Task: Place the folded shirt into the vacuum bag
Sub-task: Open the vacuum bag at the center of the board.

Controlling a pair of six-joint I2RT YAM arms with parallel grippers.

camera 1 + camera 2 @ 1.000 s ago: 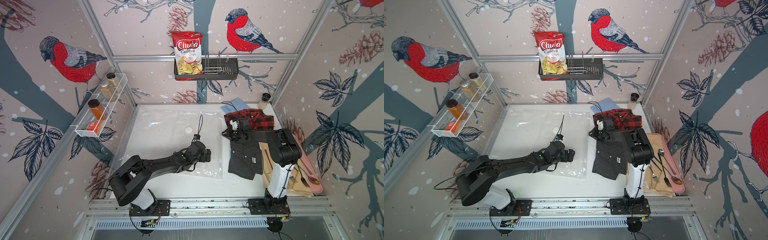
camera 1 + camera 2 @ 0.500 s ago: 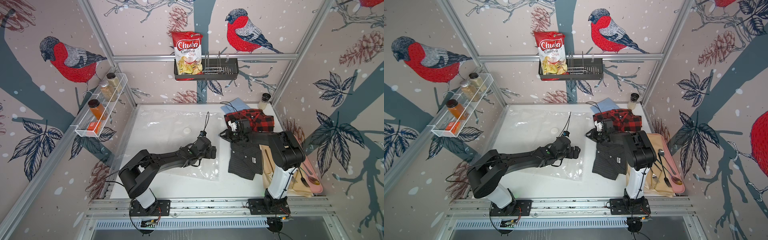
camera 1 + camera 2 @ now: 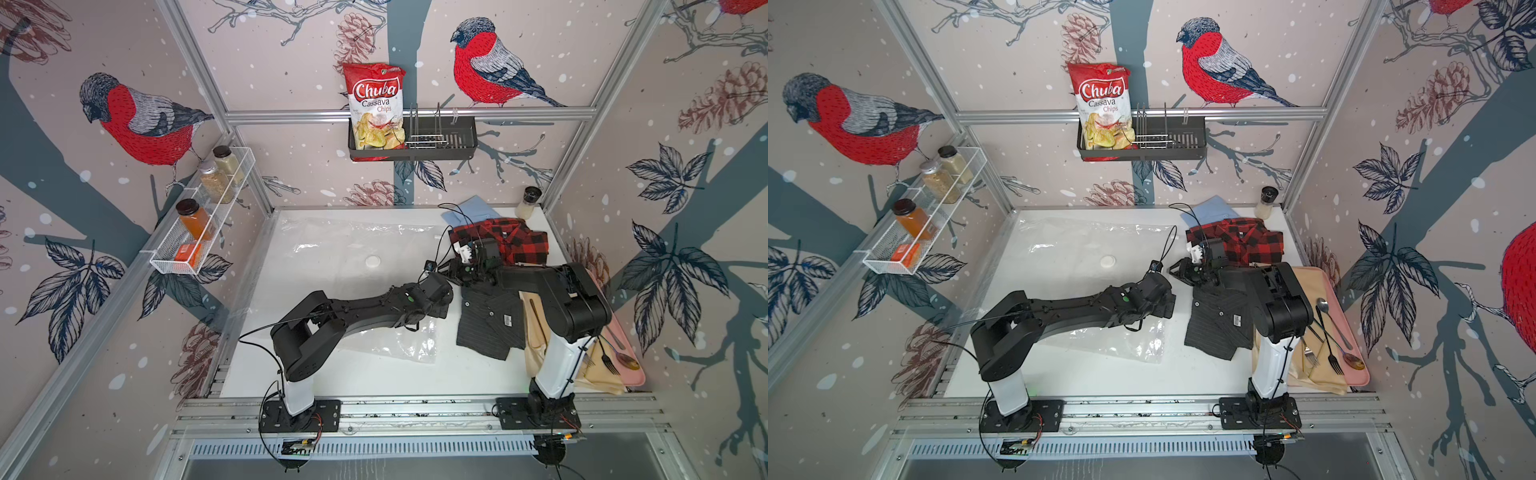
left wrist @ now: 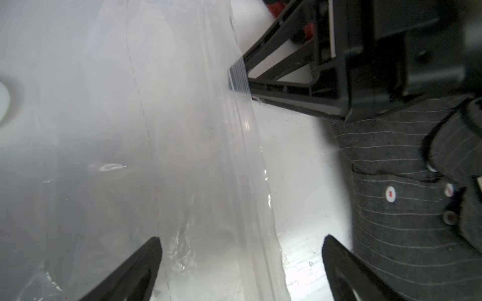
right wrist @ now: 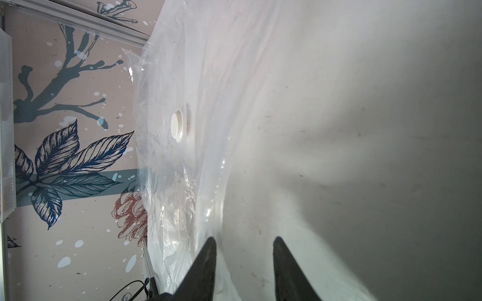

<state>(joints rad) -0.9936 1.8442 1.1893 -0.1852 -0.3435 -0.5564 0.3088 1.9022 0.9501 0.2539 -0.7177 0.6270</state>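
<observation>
Vacuum bag (image 3: 332,249): lies flat on the bench (image 3: 374,378), clear and empty, with its white valve (image 3: 372,261) facing up and its zip edge (image 4: 245,117) turned toward the shirts.
Striped shirt (image 3: 486,328): folded, just beside the bag's zip edge, wholly outside the bag.
Checked shirt (image 3: 515,245): folded, behind the striped one and about as near to the bag, also outside.
Left gripper (image 4: 241,237): jaws wide apart, straddling the bag's zip edge and gripping nothing.
Right gripper (image 5: 245,241): jaws partly apart with the tips at the zip edge. The plastic laps over one tip, and nothing looks clamped.
Done: probably only the approach to the bag's mouth.
Left: opening the mouth, picking up a shirt and sliding it inside.
</observation>
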